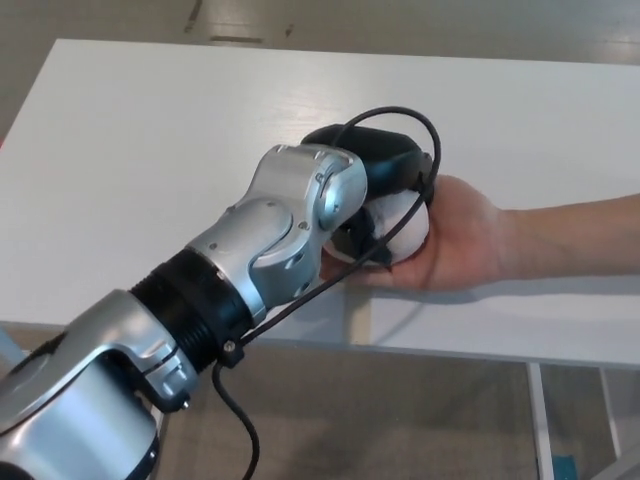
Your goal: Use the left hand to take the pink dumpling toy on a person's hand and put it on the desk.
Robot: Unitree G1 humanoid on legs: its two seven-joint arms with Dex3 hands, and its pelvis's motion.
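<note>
The pale pink dumpling toy (408,232) lies in a person's upturned palm (462,240), held out from the right over the white desk (150,130). My left hand (372,168) sits on top of the toy and covers most of it. Its black fingers (352,240) curl down around the toy's near side, so the hand is shut on the toy. The toy still rests on the palm. My silver left forearm (270,240) comes in from the lower left. My right hand does not show.
The person's forearm (580,235) stretches to the right edge of the picture. The desk's front edge (450,350) runs just below the palm, with floor beneath. A black cable (300,295) loops along my arm.
</note>
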